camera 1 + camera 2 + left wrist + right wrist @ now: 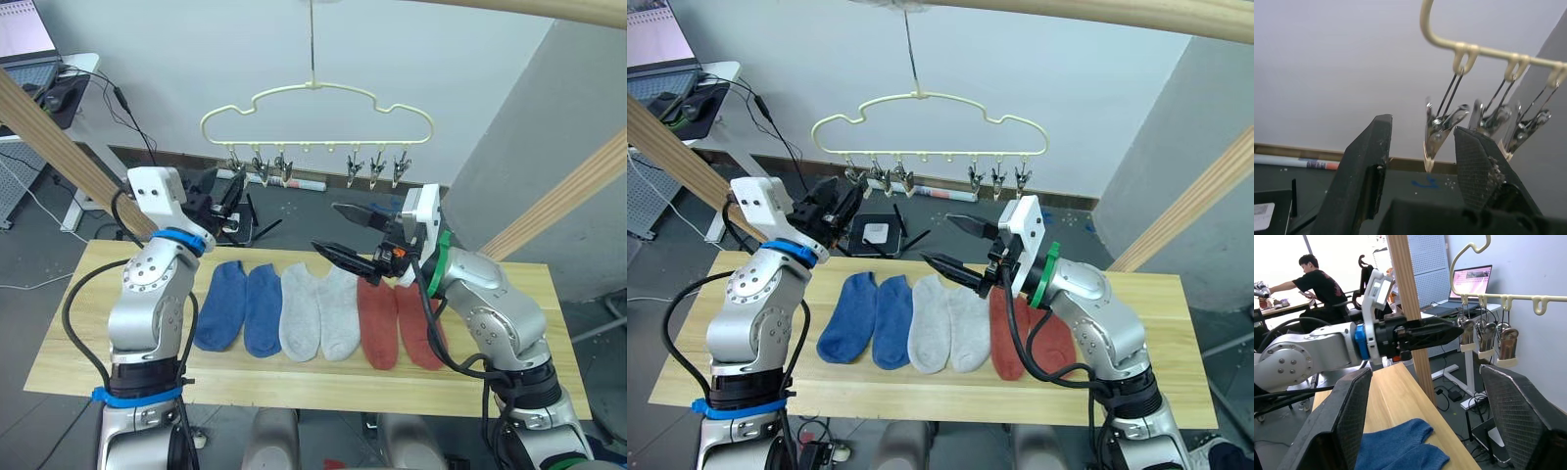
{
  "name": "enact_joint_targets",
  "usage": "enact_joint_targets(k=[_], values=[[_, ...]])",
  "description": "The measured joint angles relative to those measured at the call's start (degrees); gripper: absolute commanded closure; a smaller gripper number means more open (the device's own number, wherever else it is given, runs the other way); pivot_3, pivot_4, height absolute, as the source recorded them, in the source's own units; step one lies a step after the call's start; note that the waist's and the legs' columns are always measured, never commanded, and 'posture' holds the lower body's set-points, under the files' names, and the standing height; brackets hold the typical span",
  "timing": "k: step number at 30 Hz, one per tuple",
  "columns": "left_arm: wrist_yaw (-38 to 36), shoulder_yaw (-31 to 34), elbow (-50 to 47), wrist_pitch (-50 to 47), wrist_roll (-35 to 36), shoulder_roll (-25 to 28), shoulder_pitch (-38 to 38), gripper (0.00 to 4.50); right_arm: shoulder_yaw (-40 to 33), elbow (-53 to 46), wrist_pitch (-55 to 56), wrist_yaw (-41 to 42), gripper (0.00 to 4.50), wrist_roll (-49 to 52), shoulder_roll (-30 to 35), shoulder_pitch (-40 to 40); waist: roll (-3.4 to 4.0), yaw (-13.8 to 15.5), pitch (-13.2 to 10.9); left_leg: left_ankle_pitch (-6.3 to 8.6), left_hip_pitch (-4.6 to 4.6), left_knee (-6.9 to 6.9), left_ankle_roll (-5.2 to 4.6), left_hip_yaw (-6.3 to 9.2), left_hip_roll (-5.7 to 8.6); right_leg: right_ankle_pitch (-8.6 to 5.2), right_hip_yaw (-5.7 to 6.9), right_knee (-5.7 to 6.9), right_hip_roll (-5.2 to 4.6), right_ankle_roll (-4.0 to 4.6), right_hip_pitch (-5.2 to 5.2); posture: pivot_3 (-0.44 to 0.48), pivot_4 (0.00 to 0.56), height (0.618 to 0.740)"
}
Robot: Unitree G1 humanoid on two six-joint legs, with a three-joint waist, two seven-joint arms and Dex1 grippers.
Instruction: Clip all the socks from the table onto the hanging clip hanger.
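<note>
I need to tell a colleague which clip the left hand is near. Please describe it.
Find the pale yellow clip hanger hanging above the table. Its metal clips form two groups of three. The clip is the outermost of the left group, beside the left hand.

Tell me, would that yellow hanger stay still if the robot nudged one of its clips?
Probably not. The clip hanger is thin wire hung from one long hook, so it would likely swing or tilt. Its clips dangle on small loops and should wobble too. The left tool sits open by one.

White wall (176,59), dark floor (313,211), desk with laptop (24,34), wooden poles (558,201)
</note>
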State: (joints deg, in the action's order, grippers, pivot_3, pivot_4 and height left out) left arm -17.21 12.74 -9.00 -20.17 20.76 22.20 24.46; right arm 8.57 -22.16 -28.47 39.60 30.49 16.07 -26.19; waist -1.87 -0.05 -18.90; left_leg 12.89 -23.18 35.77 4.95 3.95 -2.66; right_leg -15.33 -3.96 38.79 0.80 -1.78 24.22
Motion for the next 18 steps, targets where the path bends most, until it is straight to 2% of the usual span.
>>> enact_joint_targets(k=[18], values=[[-2.32, -1.28, 3.09, 3.12, -1.9, -0.38, 3.19, 2.25, -0.08, -1.86, -1.17, -1.78, 0.81, 1.21, -1.12, -2.01, 0.0, -0.05, 0.0, 0.0, -0.26, 0.06, 0.02, 0.19, 0.0, 0.0, 0.2, -0.02, 0.0, 0.0, 0.16, 0.083, 0.32, 0.74]])
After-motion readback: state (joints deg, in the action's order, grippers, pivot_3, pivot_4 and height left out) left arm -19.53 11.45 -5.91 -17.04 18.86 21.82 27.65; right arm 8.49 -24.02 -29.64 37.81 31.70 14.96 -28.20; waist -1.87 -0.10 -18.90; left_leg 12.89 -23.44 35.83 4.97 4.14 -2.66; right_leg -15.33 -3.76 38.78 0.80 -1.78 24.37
